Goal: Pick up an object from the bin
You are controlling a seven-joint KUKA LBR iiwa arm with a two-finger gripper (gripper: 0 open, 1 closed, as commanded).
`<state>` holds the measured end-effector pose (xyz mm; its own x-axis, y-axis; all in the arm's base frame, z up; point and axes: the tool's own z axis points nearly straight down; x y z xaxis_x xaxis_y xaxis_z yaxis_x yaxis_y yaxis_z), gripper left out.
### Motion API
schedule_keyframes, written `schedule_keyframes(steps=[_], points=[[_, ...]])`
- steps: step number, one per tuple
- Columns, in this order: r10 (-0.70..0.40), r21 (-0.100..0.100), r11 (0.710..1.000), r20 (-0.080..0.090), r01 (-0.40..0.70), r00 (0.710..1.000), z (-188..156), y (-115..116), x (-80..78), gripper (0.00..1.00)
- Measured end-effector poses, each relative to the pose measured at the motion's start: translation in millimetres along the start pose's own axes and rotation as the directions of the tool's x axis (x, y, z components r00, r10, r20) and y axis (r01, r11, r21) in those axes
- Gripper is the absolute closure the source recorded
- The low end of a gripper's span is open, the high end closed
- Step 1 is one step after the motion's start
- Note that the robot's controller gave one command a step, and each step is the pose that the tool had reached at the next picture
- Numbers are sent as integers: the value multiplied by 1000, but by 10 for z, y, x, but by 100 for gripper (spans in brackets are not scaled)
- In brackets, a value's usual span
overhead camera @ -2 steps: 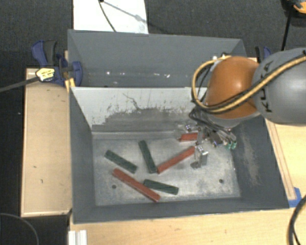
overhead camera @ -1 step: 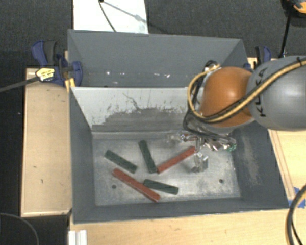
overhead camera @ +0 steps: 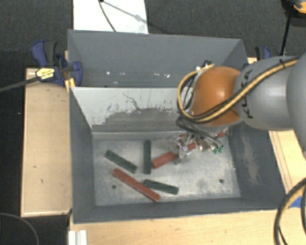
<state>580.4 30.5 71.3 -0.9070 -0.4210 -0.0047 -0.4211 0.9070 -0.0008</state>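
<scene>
The grey bin (overhead camera: 117, 106) has bare floor from 3 to 5 o'clock; its sloped back wall rises close behind the wrist at 12. The arm comes in from 3 o'clock, orange cover (overhead camera: 214, 93) uppermost, with the gripper (overhead camera: 182, 151) pointing down at the 2 o'clock end of a short red block (overhead camera: 163, 160) near mid-floor; how wide it stands cannot be told. At 9 o'clock of the block stands a dark green bar (overhead camera: 147, 156); a long red bar (overhead camera: 136, 184) lies toward 7

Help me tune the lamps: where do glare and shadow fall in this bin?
Camera view: small bright glints dot the back wall of the bin; the orange wrist cover carries a highlight; the arm shades the floor around the hand, by the short red bar.
</scene>
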Motion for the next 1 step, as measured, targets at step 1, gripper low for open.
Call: schedule_keyframes(steps=[1], points=[[0, 0, 1000, 0, 0, 1000, 0, 0, 0, 100]])
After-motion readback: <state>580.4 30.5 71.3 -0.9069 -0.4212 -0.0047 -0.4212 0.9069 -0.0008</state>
